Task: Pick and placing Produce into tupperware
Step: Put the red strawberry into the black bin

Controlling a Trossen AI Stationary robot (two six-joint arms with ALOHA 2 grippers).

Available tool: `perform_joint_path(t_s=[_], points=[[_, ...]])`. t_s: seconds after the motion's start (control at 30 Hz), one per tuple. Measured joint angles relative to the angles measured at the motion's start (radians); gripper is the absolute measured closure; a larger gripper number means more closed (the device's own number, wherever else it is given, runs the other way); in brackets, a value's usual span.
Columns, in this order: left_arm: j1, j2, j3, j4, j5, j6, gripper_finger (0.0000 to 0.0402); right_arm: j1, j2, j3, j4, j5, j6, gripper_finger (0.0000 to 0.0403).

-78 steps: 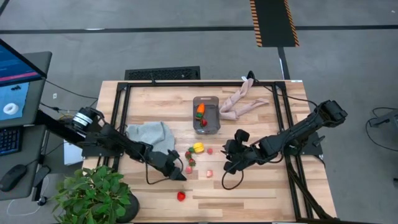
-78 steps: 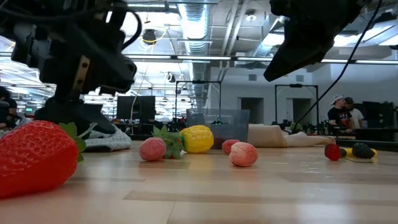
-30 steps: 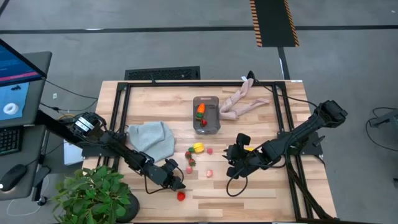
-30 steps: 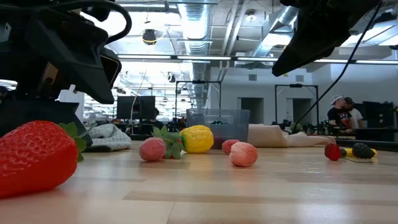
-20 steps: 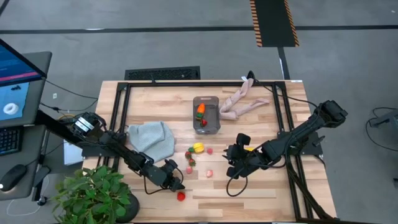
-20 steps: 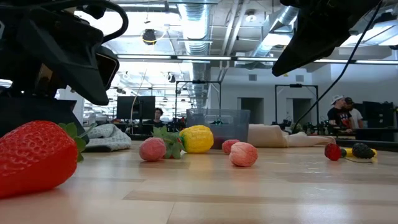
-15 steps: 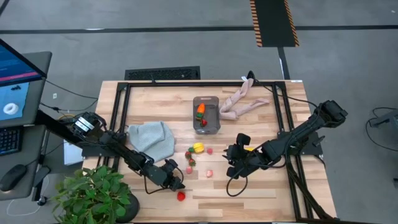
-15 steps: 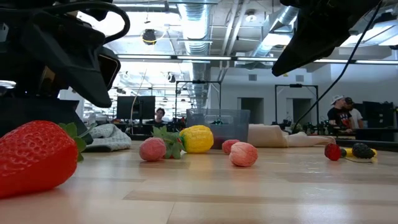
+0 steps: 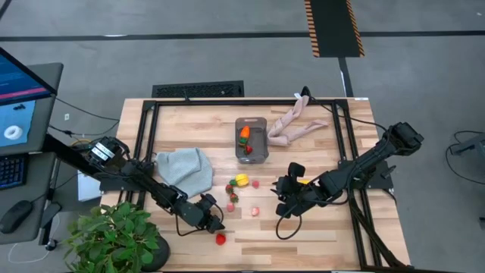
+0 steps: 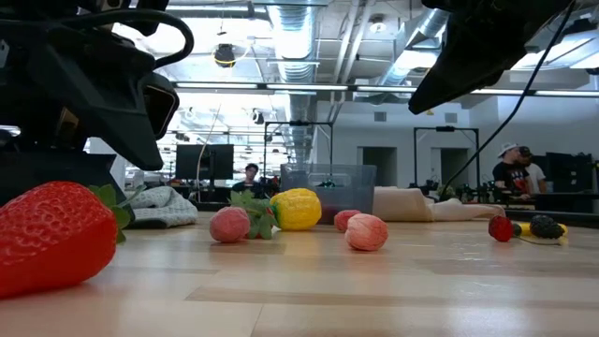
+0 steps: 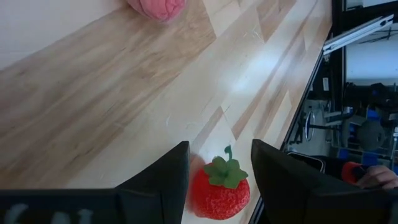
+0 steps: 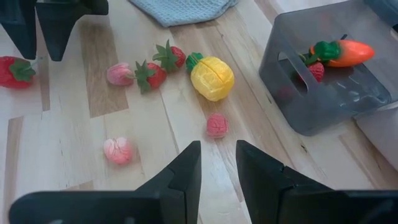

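A red strawberry point(image 9: 220, 239) with a green cap lies on the wood near the table's near edge. My left gripper point(image 9: 217, 226) is low over it, open. In the left wrist view one finger stands on each side of the strawberry point(image 11: 219, 188), and I see no touch. My right gripper point(image 9: 282, 199) hovers mostly closed right of the loose produce: a yellow pineapple point(image 12: 212, 78), small strawberries point(image 12: 149, 73) and pink berries point(image 12: 119, 150). The clear-grey tupperware point(image 9: 251, 139) stands farther back, with an orange carrot point(image 12: 342, 51) and a red piece inside.
A folded grey-blue cloth point(image 9: 184, 167) lies left of the produce, and a beige limb-shaped object point(image 9: 292, 125) right of the tub. A potted plant point(image 9: 114, 235) stands at the near left corner. More small produce point(image 10: 538, 227) lies under the right arm. Black frame rails edge the table.
Over the last few seconds my left gripper moved from beside the produce cluster toward the table's near edge, ending over the lone strawberry. In the last second it has held almost still. No produce has moved.
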Motion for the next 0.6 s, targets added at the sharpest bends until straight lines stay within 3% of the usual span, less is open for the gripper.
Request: perform_joint_path(t_s=[0.43, 0.6], points=[[0.000, 0.000, 0.000, 0.002, 0.000, 0.001, 0.0241, 0.000, 0.000, 0.000, 0.001, 0.000, 0.000, 0.0280], [0.000, 0.000, 0.000, 0.003, -0.004, 0.000, 0.0265, 0.000, 0.000, 0.000, 0.001, 0.000, 0.000, 0.0280]])
